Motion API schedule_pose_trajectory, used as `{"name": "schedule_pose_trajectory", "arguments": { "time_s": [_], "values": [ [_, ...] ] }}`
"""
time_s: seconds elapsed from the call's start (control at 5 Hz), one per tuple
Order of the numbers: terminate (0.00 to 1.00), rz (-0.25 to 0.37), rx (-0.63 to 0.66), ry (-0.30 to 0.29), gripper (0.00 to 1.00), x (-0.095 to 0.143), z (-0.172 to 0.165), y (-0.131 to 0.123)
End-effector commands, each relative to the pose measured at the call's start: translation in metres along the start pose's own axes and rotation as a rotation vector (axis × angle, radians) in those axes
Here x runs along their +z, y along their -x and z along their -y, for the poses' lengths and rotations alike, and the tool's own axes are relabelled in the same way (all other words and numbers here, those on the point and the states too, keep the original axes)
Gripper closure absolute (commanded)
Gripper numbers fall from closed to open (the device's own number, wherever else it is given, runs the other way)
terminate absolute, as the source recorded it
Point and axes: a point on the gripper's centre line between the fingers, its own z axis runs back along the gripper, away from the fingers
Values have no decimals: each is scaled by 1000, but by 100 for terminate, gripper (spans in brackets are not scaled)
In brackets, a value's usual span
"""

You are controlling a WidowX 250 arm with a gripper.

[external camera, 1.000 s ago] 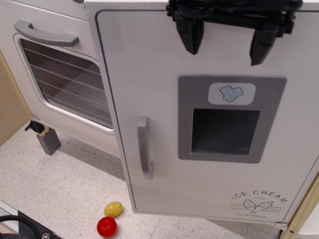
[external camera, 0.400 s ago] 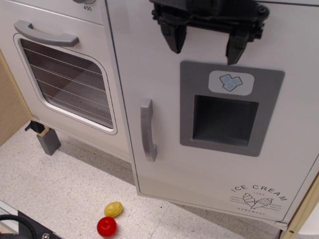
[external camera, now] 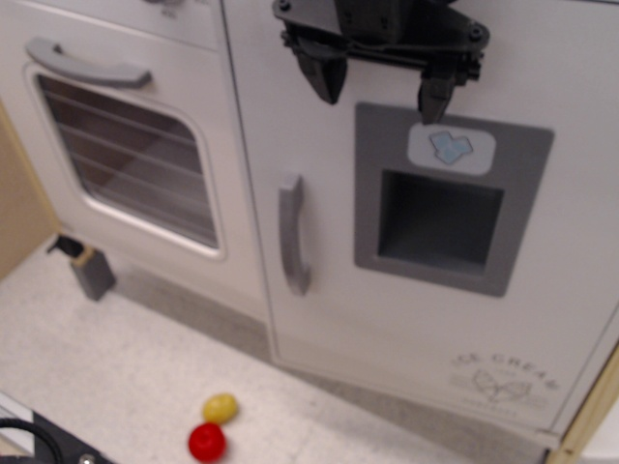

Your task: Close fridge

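The white fridge door (external camera: 329, 319) fills the middle and right of the view, nearly flush with the cabinet front. It has a grey vertical handle (external camera: 293, 234), a grey recessed dispenser panel (external camera: 450, 198) with an ice-cube sticker (external camera: 451, 149), and blurred "ICE CREAM" lettering (external camera: 505, 375) at the lower right. My black gripper (external camera: 381, 89) is open and empty at the top of the door, its two fingers pointing down just above the dispenser panel. The frame is motion-blurred.
The white oven door (external camera: 126, 155) with window and horizontal grey handle (external camera: 87, 66) is to the left. A yellow toy (external camera: 221, 408) and a red toy (external camera: 207, 442) lie on the speckled floor below. A grey cabinet foot (external camera: 94, 273) stands at lower left.
The fridge door has swung inward toward the cabinet; its left edge moved right and now sits nearly flush. My gripper has moved left and slightly down with it.
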Motion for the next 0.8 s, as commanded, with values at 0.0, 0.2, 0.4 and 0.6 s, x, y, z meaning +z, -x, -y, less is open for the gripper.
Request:
{"name": "schedule_pose_trajectory", "arguments": {
  "time_s": [0.0, 0.2, 0.4, 0.6],
  "values": [
    [0, 72, 65, 7, 0, 2, -9, -23],
    [0, 78, 74, 4, 0, 0, -10, -28],
    [0, 91, 93, 4, 0, -4, -12, -34],
    [0, 88, 99, 4, 0, -5, -13, -37]
  ]
}}
